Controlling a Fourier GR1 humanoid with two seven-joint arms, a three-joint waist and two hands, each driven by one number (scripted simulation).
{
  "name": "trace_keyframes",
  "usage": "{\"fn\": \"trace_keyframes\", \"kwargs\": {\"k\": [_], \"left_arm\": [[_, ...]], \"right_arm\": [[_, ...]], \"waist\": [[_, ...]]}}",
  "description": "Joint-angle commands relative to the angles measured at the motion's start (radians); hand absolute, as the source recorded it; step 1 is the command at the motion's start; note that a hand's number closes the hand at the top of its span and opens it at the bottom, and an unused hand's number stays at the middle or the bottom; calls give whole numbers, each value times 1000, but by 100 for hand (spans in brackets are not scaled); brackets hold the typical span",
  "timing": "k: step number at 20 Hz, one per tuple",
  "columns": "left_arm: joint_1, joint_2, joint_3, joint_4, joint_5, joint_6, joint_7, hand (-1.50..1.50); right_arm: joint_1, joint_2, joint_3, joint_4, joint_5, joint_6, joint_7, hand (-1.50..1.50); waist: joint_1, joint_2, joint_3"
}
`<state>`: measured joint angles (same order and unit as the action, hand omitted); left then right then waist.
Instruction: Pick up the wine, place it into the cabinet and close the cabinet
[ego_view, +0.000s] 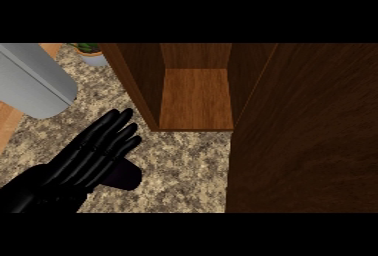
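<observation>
The left hand (92, 152) comes in from the lower left corner of the head view and lies over the speckled stone surface (181, 165). Its fingers are straight and held close together, pointing up and to the right toward the cabinet (196, 95). The hand holds nothing. Its fingertips are near the cabinet's lower left corner but do not touch it.

The cabinet is of dark brown wood and its inside is open to the view. The floor of it is a lighter brown board, and nothing stands on this board. The cabinet door (306, 130) is swung open and fills the right part of the view as a big dark wooden panel.

The wine shows in part just below the left hand's fingers, and the right hand does not show.

At the upper left there is a grey rounded object (33, 80), and behind it a small potted plant (90, 51) stands on the surface close to the cabinet's left wall.
</observation>
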<state>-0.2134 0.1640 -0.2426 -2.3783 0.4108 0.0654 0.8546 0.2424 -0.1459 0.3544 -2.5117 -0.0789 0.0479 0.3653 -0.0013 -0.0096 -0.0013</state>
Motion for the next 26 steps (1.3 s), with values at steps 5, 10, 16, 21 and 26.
{"fn": "trace_keyframes", "kwargs": {"k": [5, 10, 16, 21, 26], "left_arm": [[4, 53, 202, -90, 147, -100, -29, -150], [58, 76, 277, -72, 183, -174, -39, -150], [73, 82, 390, 48, 225, -257, -97, -150], [129, 72, 407, 128, 241, -356, -160, -150], [163, 105, 469, 242, 267, -467, -211, -150]], "right_arm": [[-10, -5, 4, -162, -20, -34, 91, -150], [24, -35, 15, -217, -16, -33, 126, -150], [44, -53, 22, -260, -14, -44, 130, -150], [-62, -36, 10, -231, -22, -75, 183, -150], [-21, -49, -9, -220, -41, -53, 131, -150]], "waist": [[1, 6, -1], [-1, 4, -1], [-7, 4, 0], [-2, 8, 0], [-9, 8, 1]]}}
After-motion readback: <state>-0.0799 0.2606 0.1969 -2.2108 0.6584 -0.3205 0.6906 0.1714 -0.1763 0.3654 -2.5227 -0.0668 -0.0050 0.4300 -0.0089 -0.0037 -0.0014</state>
